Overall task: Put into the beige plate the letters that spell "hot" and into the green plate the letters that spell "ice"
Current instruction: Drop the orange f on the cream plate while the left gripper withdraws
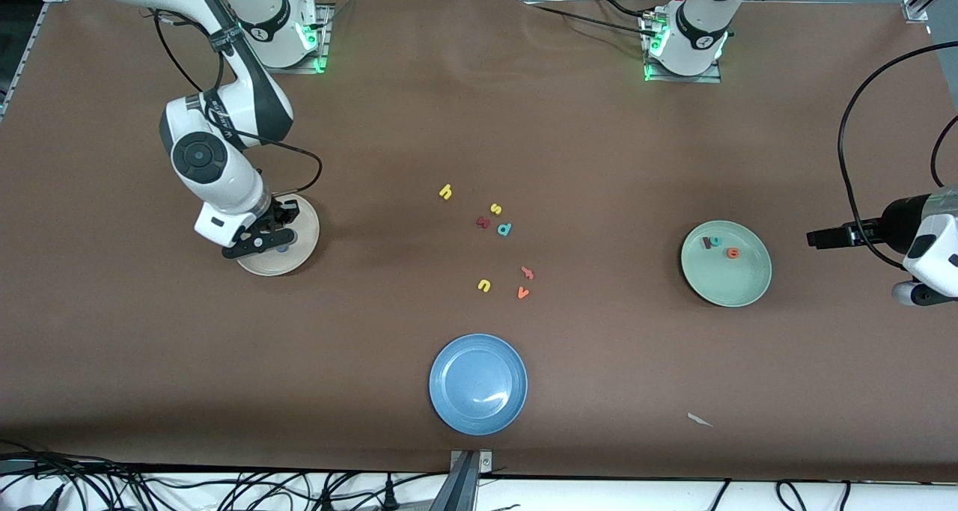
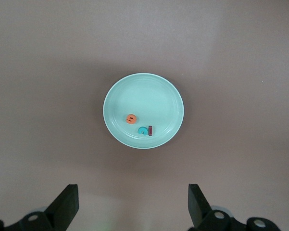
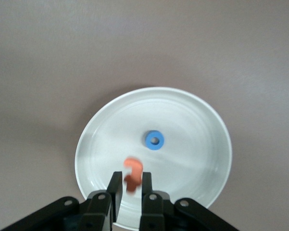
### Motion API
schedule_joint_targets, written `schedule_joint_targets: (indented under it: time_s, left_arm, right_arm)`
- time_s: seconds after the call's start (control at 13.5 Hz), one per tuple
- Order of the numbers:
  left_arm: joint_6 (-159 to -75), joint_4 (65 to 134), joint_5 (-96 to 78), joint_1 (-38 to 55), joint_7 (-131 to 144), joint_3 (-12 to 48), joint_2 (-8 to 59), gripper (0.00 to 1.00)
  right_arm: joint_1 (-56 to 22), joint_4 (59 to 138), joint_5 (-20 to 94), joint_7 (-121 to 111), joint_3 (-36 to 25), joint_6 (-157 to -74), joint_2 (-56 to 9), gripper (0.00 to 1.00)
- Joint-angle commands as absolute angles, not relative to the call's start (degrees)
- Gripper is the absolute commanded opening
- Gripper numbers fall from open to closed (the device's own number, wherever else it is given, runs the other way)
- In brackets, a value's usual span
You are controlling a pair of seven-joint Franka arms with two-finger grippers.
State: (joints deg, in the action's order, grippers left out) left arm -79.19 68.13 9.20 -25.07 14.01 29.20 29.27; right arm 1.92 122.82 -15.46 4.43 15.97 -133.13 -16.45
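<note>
Blue plate (image 1: 478,384) lies nearest; my right gripper (image 3: 131,188) releases orange "t" (image 3: 132,174) over beige plate (image 3: 192,125); my left gripper (image 2: 133,204), spread, waits above green plate (image 2: 144,98).

Plainly a robotics lab: two bolted-down arm bases (image 1: 288,28) on a brown-covered table (image 1: 150,346), aluminium framing, loose cables (image 1: 187,488) along its edge.

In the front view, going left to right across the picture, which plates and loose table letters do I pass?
Beige plate → yellow h → blue plate → teal p → orange v → green plate.
</note>
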Motion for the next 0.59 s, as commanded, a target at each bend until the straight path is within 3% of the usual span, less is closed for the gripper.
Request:
schedule_joint_targets:
  time_s: [0.0, 0.3, 0.52]
  left_arm:
    - [-78.0, 66.5, 10.5, -23.3, 13.3, 28.9, 29.5, 1.0]
    - [-78.1, 63.8, 10.1, -17.8, 13.4, 22.9, 29.6, 1.0]
    - [-78.2, 63.7, 8.2, -16.3, 13.3, 20.9, 29.5, 0.99]
  right_arm:
    - [1.9, 125.6, -14.2, 4.4, 16.2, -134.8, -13.9, 0.84]
    - [1.8, 125.2, -8.7, 5.3, 16.7, -134.7, -14.1, 0.87]
    - [1.5, 124.2, -7.3, 16.6, 22.3, -135.5, -15.5, 0.87]
